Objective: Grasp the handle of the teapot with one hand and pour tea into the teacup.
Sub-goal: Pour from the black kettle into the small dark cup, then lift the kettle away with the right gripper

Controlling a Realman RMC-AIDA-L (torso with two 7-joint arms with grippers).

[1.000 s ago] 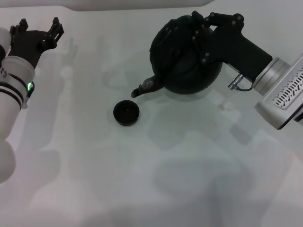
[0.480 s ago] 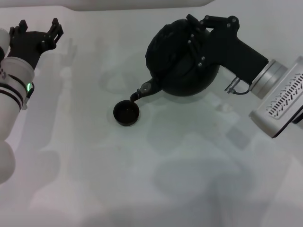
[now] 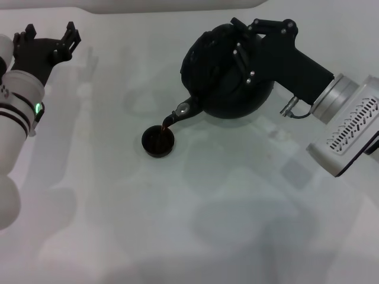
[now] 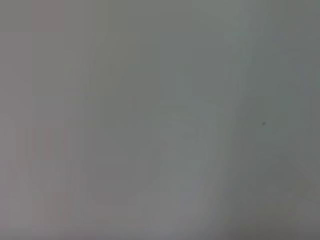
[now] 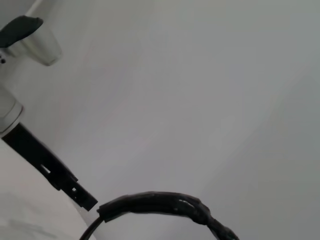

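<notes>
Surroundings: the desk [image 3: 177, 236] is a plain pale surface carrying only soft shadows besides the task's things; the left wrist view shows nothing but that pale surface.
In the way: nothing lies between the spout and the teacup; the right arm's black wrist housing covers the upper right of the teapot in the head view.
Left gripper [image 3: 48, 36]: at the far left corner of the desk, well apart from teapot and teacup, its fingers [image 3: 70, 34] spread open and holding nothing.
Right gripper [image 3: 251, 44]: over the top of the teapot, its fingers closed around the handle, the arm reaching in from the right.
Teapot [image 3: 222, 74]: large, round, matte black, at the far centre of the desk, tilted toward the robot's left with the spout pointing down.
Handle [image 5: 160, 204]: a thick black arch with a rough wrapped surface, seen close in the right wrist view; in the head view mostly hidden under the gripper.
Spout [image 3: 179, 112]: short, directly above the teacup's rim, with a thin dark stream of tea running from its tip.
Teacup [image 3: 158, 141]: small, low, black and handleless, standing upright on the desk just beside the teapot on its near left; reddish-brown liquid shows inside.
</notes>
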